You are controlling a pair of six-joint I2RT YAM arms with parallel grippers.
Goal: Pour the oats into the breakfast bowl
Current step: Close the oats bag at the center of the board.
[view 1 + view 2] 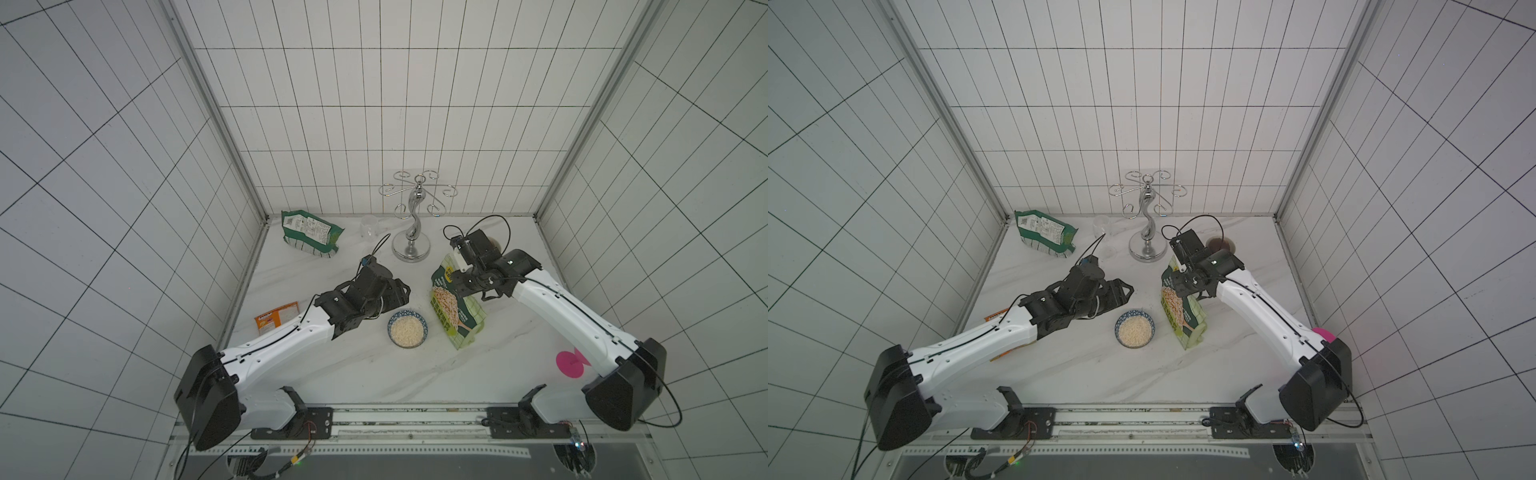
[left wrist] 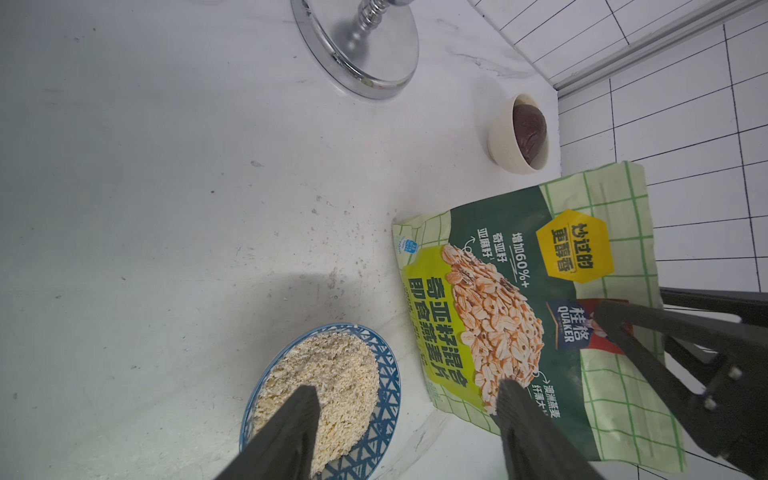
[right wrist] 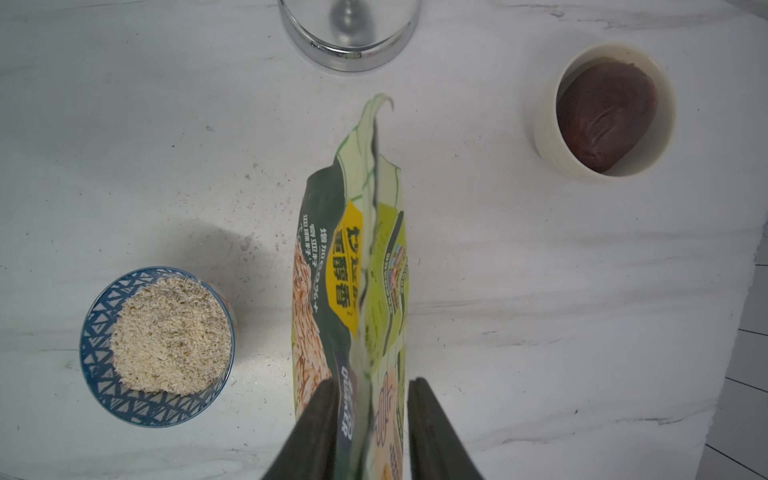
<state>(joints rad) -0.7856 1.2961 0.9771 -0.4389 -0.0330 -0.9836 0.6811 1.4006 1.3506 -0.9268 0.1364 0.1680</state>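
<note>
Pouring looks done: oats (image 3: pixel 170 336) fill the breakfast bowl (image 3: pixel 97 332), bag (image 3: pixel 332 232) upright beside. Right gripper (image 3: pixel 371 384) narrowly straddles its top; we cannot tell if it pinches. Left gripper (image 2: pixel 407 386) wide, empty. Next: withdraw without toppling.

The left white-and-black jointed arm (image 1: pixel 282 345) is stretched forward and inward from its black shoulder housing, and its black wrist is tilted about halfway down. The left black parallel gripper (image 2: pixel 407 388) is held wide apart, and nothing is seen between its fingers (image 2: pixel 291 424). The right white-and-black jointed arm (image 1: pixel 561 307) is likewise reached forward and inward, but its wrist is bent more steeply downward. The right black parallel gripper (image 3: pixel 374 381) is pointed down, its fingers (image 3: pixel 316 428) set narrowly on either side of the top of a tall light yellow-green plastic bag (image 3: pixel 353 257). Whether the bag is pinched cannot be told.
</note>
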